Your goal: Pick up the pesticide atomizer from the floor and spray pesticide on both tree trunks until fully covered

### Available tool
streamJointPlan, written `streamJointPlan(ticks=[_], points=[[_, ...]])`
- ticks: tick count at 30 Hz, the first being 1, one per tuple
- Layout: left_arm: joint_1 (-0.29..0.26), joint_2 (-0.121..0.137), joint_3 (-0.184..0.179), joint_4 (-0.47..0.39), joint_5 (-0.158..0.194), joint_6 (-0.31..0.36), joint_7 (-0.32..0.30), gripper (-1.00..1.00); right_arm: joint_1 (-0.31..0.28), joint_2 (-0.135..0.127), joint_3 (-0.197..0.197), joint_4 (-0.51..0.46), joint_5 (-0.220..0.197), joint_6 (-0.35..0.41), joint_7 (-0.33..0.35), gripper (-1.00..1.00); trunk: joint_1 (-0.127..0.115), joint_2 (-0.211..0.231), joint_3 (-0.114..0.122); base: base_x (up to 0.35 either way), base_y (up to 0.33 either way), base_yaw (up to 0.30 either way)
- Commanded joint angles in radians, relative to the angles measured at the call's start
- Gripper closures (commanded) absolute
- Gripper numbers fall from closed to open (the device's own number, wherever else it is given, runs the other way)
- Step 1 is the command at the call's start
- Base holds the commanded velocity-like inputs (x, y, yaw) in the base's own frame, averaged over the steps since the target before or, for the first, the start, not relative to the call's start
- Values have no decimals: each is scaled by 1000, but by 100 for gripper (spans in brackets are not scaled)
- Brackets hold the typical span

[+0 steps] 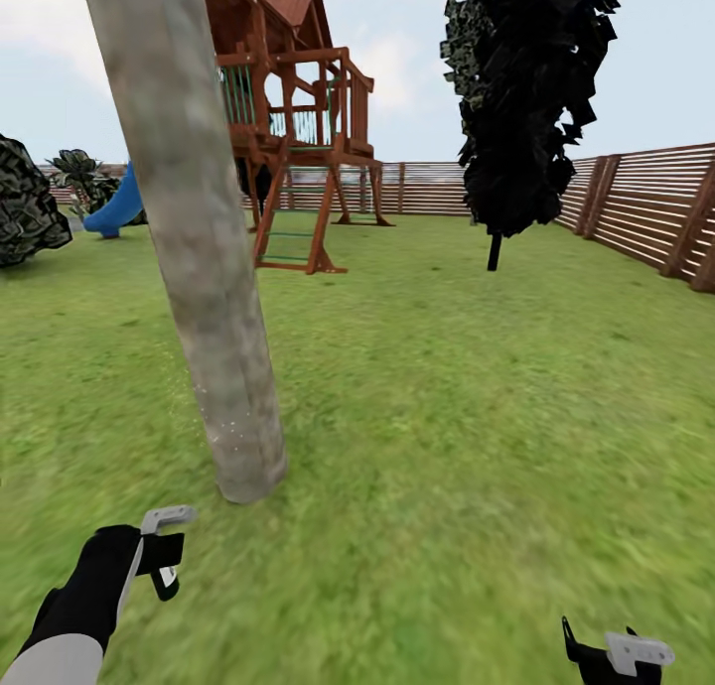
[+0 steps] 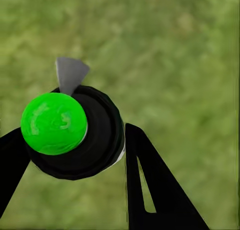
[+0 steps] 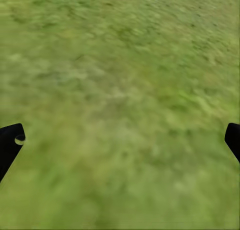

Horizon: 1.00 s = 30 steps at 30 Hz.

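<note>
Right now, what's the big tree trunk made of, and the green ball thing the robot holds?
The tree trunk looks like rough bark, mottled grey-beige and matte. The atomizer in the left gripper seems smooth plastic: glossy green cap, black body, though that's a guess.

The thick pale grey-brown tree trunk (image 1: 204,258) at eleven o'clock looks rough, matt, mottled bark. The brown horizontal-slat wooden fence (image 1: 645,204) at two o'clock looks smooth. The glossy green-capped black plastic-looking atomizer (image 2: 70,130) shines faintly.
</note>
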Motion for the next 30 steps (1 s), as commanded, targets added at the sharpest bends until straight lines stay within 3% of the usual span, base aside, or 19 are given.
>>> streamJointPlan(ticks=[1,15,30], points=[[0,0,0,-1,0,0,0,100,0,0,0,0,0,0,0,-100,0,0,0,189,-231,77],[0,0,2,-1,0,0,0,100,0,0,0,2,0,0,1,-100,0,0,0,234,-186,15],[0,0,2,-7,-1,0,0,100,0,0,0,2,0,0,0,-100,0,0,0,233,-192,267]])
